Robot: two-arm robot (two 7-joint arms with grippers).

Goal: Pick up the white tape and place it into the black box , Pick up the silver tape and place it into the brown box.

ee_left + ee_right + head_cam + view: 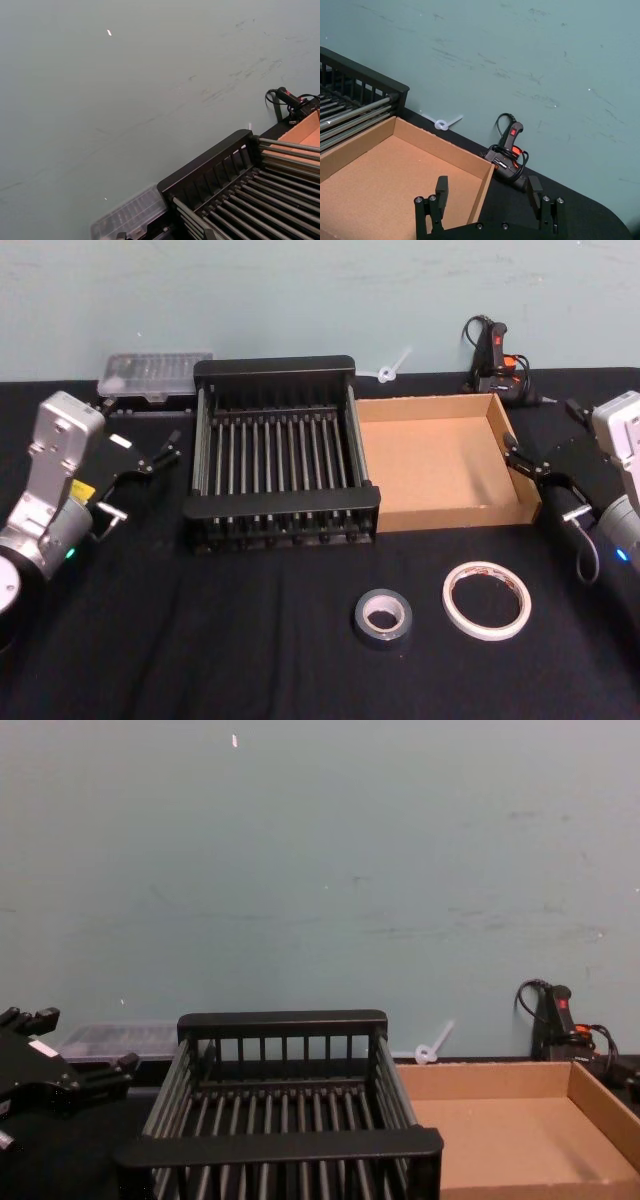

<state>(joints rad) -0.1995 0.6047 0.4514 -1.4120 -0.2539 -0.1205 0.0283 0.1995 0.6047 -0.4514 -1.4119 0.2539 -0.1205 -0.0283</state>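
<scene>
White tape (487,599) on black tablecloth (150,640), teal wall (300,290) behind

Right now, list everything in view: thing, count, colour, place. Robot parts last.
white tape: 1, white rim, table front, right of the silver tape
silver tape: 1, dark grey-silver, table front centre
black box: 1, black, table centre
brown box: 1, tan, against the black box's right side
clear case: 1, transparent, back left
corded tool: 1, black and orange, back right
zip tie: 1, white, by the wall
left gripper: 1, black, open, left of the black box
right gripper: 1, black, open, at the brown box's right wall
</scene>
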